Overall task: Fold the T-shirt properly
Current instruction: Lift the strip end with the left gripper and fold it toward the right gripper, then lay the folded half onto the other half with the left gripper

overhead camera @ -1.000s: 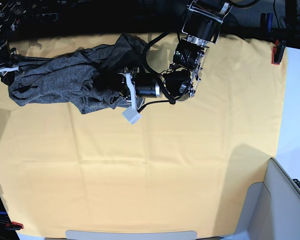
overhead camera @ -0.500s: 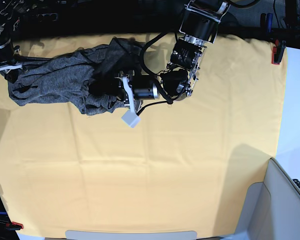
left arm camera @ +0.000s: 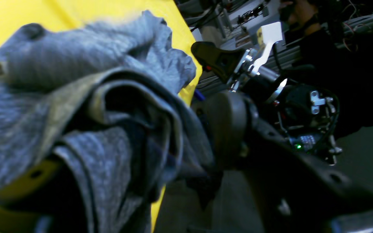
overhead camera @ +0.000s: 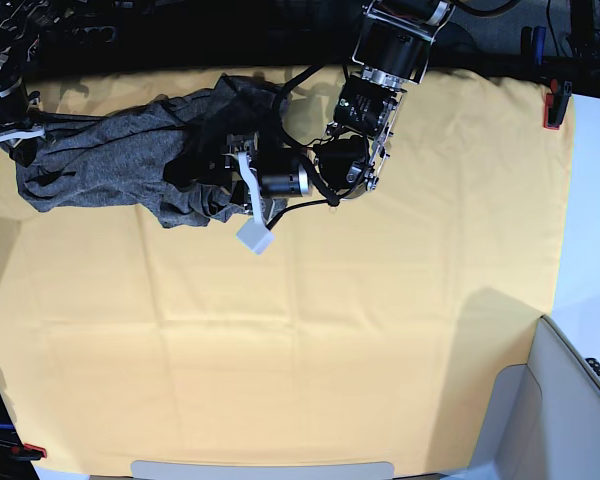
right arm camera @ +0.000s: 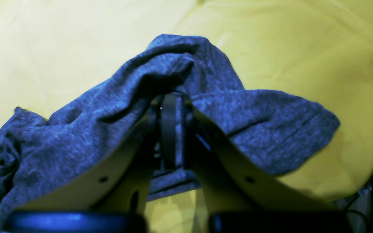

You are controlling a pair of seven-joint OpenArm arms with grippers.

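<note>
Base view: the T-shirt [overhead camera: 130,160] lies bunched in a long heap at about 10 o'clock on the yellow-orange table cloth [overhead camera: 310,340], near the far edge. Left gripper [overhead camera: 242,190] is at the heap's right end, fabric bulging around it; whether the jaws grasp cloth cannot be told here. Right gripper [overhead camera: 10,125] sits at the heap's left end, at 9 o'clock, touching the shirt. A pale bin [overhead camera: 565,410] stands at 4 o'clock, just off the cloth; its inside is not visible.

Left wrist view: blurred. Folds of the T-shirt [left arm camera: 86,113] fill the left half and drape over a pale finger [left arm camera: 18,181]; grasping or released, cannot tell. The other arm's gripper shows at 2 o'clock.

Right wrist view: right gripper [right arm camera: 170,110] is clenched, fingers [right arm camera: 235,161] meeting at the tips with the T-shirt [right arm camera: 108,123] beyond them. Table cloth [right arm camera: 303,48] behind.
</note>
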